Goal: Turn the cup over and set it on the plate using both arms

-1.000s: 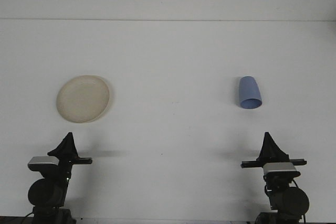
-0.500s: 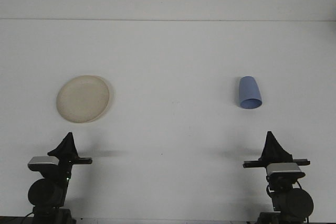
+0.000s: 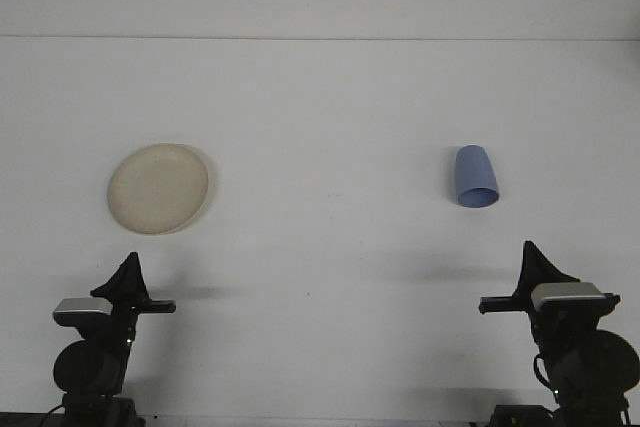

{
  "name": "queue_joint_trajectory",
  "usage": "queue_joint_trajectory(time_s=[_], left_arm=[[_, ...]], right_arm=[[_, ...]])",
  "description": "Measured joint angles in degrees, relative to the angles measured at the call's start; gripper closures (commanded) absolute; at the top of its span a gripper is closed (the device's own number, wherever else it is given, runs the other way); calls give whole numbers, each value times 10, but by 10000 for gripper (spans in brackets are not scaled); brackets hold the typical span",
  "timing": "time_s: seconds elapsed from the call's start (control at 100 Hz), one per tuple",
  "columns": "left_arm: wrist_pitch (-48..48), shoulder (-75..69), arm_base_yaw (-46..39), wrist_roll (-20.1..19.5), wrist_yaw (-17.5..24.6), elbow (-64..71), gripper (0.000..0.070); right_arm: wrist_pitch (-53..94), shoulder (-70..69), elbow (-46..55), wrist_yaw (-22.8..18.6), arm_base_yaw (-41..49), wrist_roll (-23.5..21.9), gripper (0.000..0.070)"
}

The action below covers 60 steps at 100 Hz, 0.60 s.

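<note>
The blue cup (image 3: 476,176) lies on its side on the bench (image 3: 330,127), well right of the plate (image 3: 159,188). The right gripper (image 3: 533,265), its jaws' state unreadable, should approach squarely across the cup's body.

One cream plate (image 3: 159,188) lies at nine o'clock, one blue cup (image 3: 476,177) at three, and two grippers, left gripper (image 3: 129,275) and right gripper (image 3: 536,265), sit at seven and five.
</note>
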<state>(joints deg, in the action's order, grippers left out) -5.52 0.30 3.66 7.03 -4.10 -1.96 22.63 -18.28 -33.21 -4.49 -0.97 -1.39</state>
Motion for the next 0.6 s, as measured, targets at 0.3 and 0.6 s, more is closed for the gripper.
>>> queue_joint_trajectory(time_s=[0.3,0.6], left_arm=[[0,0,0,0,0,0,689],[0,0,0,0,0,0,689]], right_arm=[[210,-173,-173,0,0,-1,695],[251,-230,-185,0,0,-16,695]])
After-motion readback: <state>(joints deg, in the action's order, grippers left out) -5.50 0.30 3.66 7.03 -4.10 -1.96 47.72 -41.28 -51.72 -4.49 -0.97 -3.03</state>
